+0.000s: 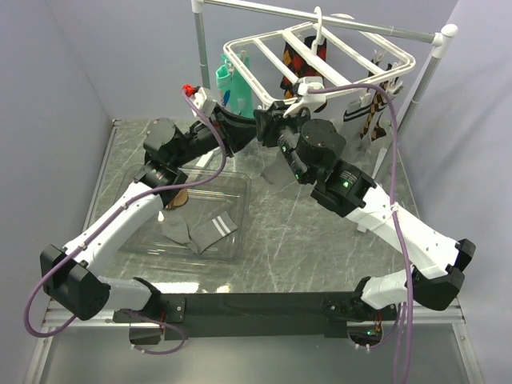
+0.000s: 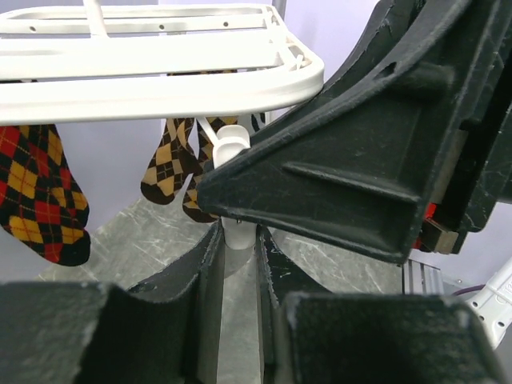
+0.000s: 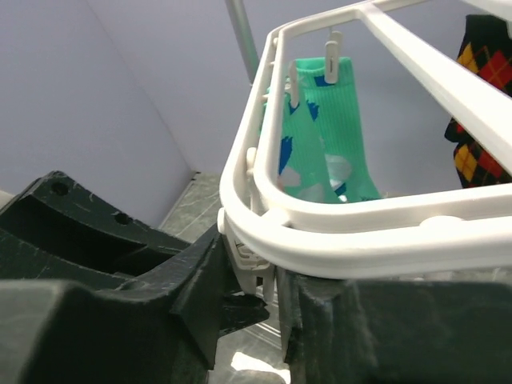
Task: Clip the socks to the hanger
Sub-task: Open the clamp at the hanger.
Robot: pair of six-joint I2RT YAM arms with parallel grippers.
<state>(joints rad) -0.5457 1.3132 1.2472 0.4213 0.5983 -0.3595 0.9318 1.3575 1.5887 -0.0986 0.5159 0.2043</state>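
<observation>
The white hanger [image 1: 240, 60] hangs from the rail at the back; it also shows in the left wrist view [image 2: 160, 96] and the right wrist view [image 3: 360, 240]. My right gripper [image 1: 272, 122] [image 3: 276, 276] is shut on a small white clip [image 3: 264, 256] under the frame's near-left corner. My left gripper [image 1: 253, 130] [image 2: 238, 232] meets it from the left, its jaws close together on that same clip [image 2: 230, 152]. A grey sock [image 1: 278, 170] hangs beneath both grippers. One more grey sock lies in the tray.
A clear plastic tray [image 1: 240, 210] sits at the left. Teal patterned socks [image 1: 232, 88] [image 3: 328, 136] and dark argyle socks [image 1: 298, 60] [image 2: 36, 192] hang from the hanger. The metal rail stand [image 1: 384, 30] spans the back, with grey poles either side.
</observation>
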